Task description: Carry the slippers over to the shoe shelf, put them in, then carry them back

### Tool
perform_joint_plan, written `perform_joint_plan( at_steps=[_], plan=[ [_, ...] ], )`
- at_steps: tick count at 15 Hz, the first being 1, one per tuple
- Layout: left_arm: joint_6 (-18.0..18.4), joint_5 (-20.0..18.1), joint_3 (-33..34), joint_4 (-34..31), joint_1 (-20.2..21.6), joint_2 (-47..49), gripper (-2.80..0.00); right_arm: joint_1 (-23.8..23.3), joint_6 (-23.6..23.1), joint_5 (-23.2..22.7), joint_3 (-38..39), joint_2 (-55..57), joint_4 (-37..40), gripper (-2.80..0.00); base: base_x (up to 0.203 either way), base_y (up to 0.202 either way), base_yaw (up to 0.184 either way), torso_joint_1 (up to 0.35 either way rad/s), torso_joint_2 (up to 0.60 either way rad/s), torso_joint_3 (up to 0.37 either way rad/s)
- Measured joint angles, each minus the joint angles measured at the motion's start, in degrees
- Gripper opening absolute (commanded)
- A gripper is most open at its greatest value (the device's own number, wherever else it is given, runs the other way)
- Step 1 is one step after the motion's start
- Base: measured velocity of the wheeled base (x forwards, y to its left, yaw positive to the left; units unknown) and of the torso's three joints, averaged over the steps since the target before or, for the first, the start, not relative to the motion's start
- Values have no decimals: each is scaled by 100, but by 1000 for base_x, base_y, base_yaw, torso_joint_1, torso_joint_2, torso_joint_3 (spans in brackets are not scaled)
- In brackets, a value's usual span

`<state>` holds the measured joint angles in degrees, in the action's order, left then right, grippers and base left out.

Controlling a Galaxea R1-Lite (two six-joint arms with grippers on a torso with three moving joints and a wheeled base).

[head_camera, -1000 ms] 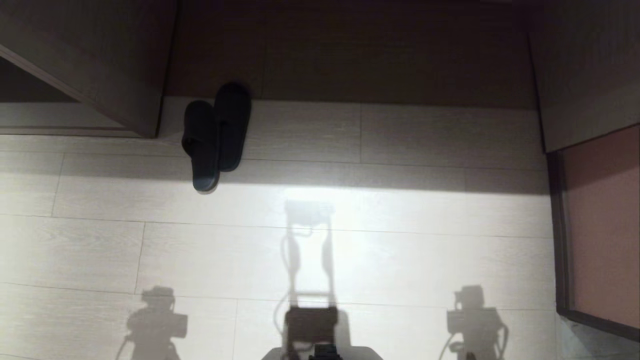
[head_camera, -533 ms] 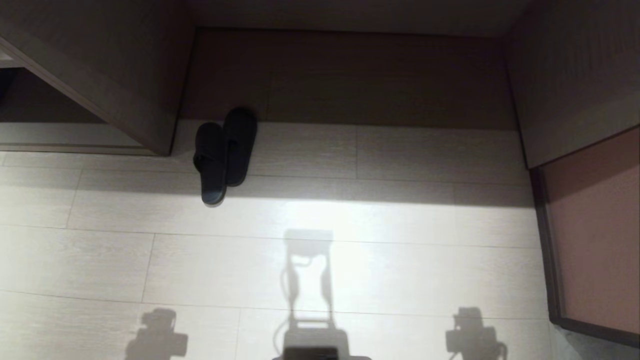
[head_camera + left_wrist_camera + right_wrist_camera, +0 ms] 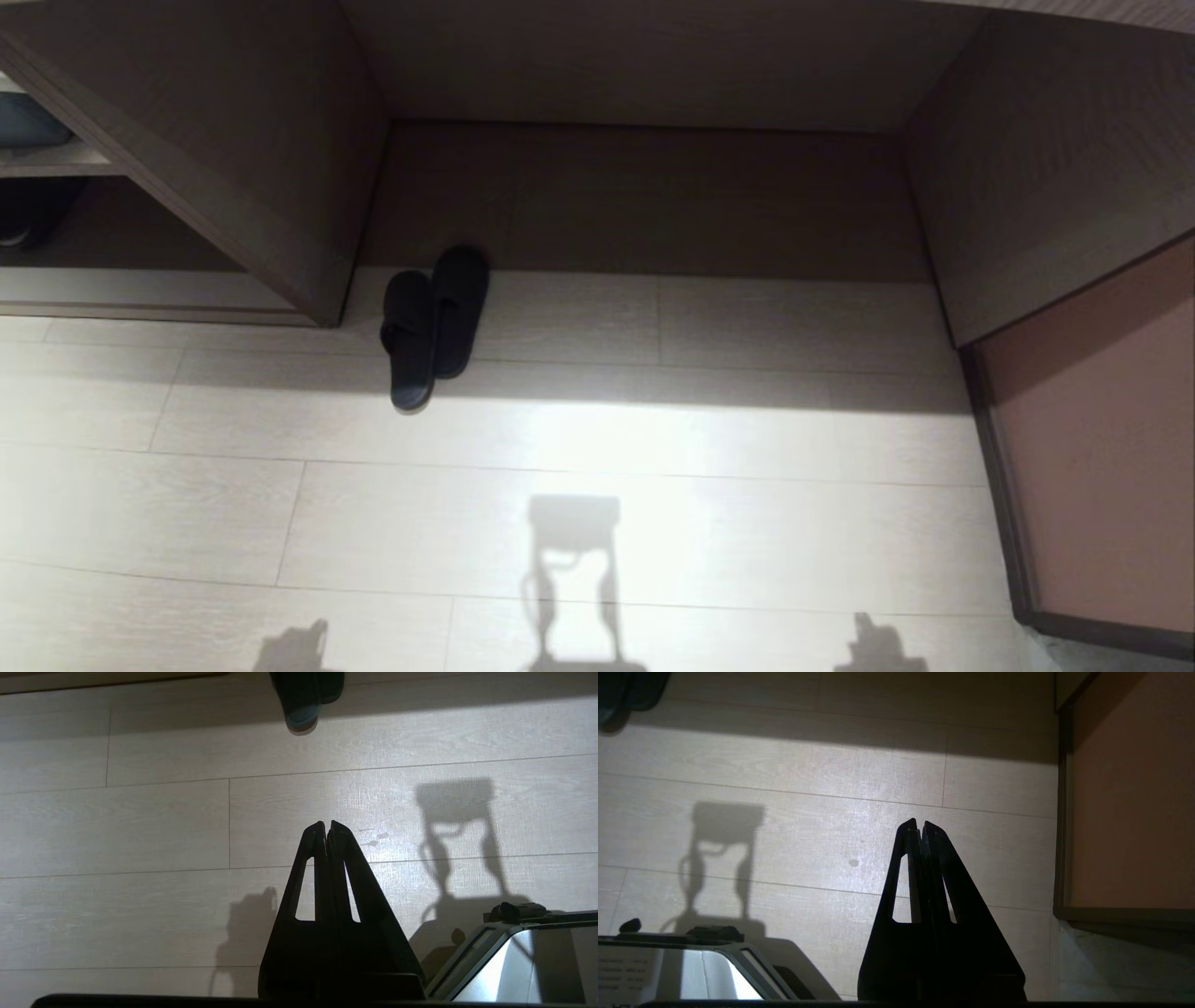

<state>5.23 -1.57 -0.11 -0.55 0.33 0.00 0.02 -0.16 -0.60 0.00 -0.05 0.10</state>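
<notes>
The slippers (image 3: 432, 322) lie side by side on the pale floor (image 3: 597, 439), touching each other, toes pointing into the wide recess under the desk (image 3: 644, 196) and heels out toward the lit boards. They sit just beside the slanted wooden side panel (image 3: 280, 224) that divides this recess from the shoe shelf (image 3: 131, 289) on the left; they are outside the shelf, not in it. Dark items rest inside the shelf compartments, too dim to identify. A brownish panel (image 3: 1102, 448) stands at the right edge.

The left gripper (image 3: 326, 828) hangs over bare floor, its fingers pressed together and holding nothing, well apart from the slippers. The right gripper (image 3: 920, 828) likewise hovers over the floor, clenched and empty. Part of the robot's grey base (image 3: 518, 961) shows beside each.
</notes>
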Motion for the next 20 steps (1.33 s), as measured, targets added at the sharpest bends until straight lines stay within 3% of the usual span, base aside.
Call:
perform_joint_plan(
  at_steps=[20],
  plan=[
    [4,0,1,1,0,5,-280,2,2,-2,0,0,0,-280,0,0,0,2,3,203]
  ],
)
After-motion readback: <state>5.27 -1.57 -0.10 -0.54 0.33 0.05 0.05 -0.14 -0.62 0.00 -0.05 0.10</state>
